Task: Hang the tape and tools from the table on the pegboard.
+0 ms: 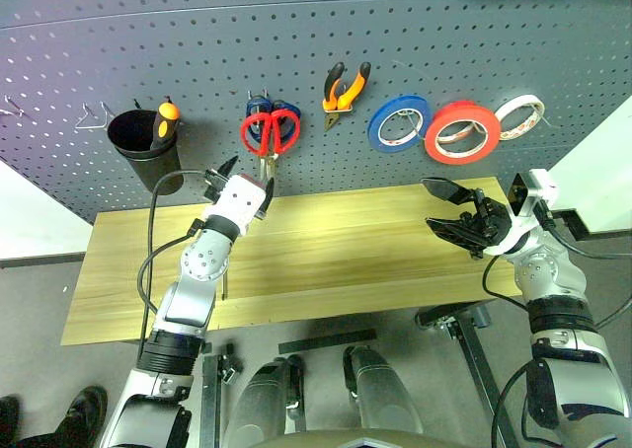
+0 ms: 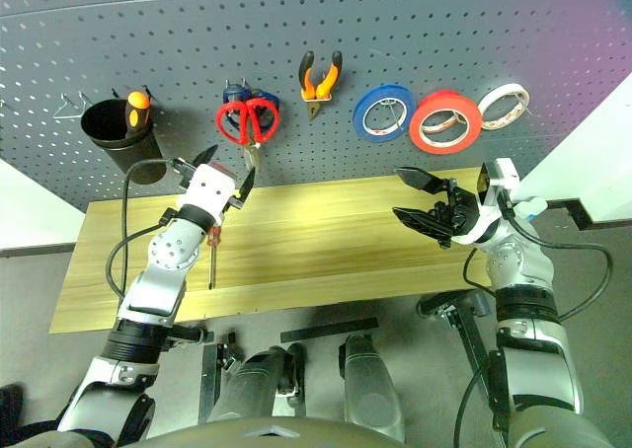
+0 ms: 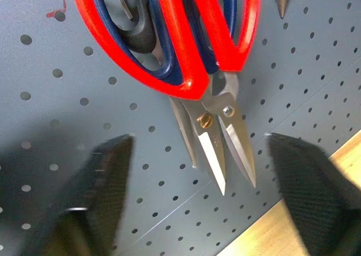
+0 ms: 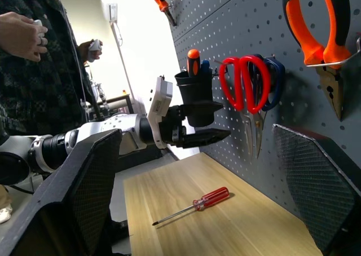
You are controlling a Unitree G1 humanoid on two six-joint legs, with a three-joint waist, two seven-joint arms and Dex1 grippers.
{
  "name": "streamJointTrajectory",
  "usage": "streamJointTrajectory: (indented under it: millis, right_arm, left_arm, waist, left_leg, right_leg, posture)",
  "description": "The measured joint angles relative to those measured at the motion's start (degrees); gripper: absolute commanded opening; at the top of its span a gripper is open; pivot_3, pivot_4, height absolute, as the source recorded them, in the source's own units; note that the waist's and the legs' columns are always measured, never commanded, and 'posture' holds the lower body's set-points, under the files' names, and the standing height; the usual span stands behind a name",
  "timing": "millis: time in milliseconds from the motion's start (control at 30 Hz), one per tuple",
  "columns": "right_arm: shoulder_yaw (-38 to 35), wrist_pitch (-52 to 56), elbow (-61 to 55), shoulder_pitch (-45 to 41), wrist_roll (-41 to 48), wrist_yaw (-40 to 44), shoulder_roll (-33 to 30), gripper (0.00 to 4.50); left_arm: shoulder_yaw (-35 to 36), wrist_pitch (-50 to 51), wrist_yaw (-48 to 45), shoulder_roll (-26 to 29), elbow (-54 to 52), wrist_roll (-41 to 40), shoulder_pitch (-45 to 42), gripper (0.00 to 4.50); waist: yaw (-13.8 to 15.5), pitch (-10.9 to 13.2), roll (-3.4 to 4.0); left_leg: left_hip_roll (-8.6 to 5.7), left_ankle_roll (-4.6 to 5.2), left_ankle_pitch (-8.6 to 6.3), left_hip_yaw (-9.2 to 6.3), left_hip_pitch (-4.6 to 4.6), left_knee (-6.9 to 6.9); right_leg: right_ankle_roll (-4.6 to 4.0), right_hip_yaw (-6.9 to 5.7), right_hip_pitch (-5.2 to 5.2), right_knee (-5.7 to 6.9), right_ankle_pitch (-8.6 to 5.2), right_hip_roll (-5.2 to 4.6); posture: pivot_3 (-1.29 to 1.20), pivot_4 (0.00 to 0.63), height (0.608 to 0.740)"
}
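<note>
Your left claw point(image 1: 245, 175) sits just left of centre in the head view, its two black fingers spread apart and holding nothing, right below the red-handled scissors point(image 1: 270, 132). Those scissors hang on the pegboard point(image 1: 316, 34) in front of a pair of blue-handled scissors point(image 1: 265, 106), blades pointing down; in your left wrist view the tips hang between the open fingers without touching them. To the right on the board you have the orange-and-black pliers point(image 1: 344, 89), then a blue roll point(image 1: 397, 123), the wide red tape point(image 1: 461, 132) and a thin cream-white roll point(image 1: 520, 117), all hung in a row across the upper right. At the upper left a black cup point(image 1: 143, 147) holds an orange-and-black screwdriver point(image 1: 164, 122). The slim red-handled screwdriver point(image 4: 194, 204) lies flat on the bench point(image 1: 355, 251), in the left half of the head view, beside your left forearm. Your right claw point(image 1: 454, 211) is at the right of the frame over the bench's far end, jaws wide apart, empty. A person's hand point(image 4: 20, 35) shows at the upper left of the right wrist view.
</note>
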Motion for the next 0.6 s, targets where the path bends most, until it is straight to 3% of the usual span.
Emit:
streamJointTrajectory:
  millis: [167,600]
  right_arm:
    - [0.01,-0.2,0.04,0.0,-0.19,0.0,0.04,4.5]
    - [3.44,-2.6,-4.73,2.13,-0.52,0.06,0.47,4.5]
  left_arm:
    - [1.24,1.32,-0.57,0.07,-0.38,-2.11,1.6,4.42]
    - [0.94,5.54,-6.73,2.27,-12.35,-4.77,16.06,4.42]
  waist:
    - [-0.78,-0.06,0.01]
    - [-0.55,-0.3,0.11]
  left_leg:
    - [0.0,0.0,-0.01,0.01,0.0,0.23]
    - [0.0,0.04,-0.05,0.01,0.01,0.34]
  right_leg:
    - [0.0,0.01,0.0,0.23,0.0,0.0]
    - [-0.01,0.05,0.02,0.29,-0.01,-0.02]
  posture:
    - [-0.27,0.167,0.74]
    - [-0.25,0.176,0.74]
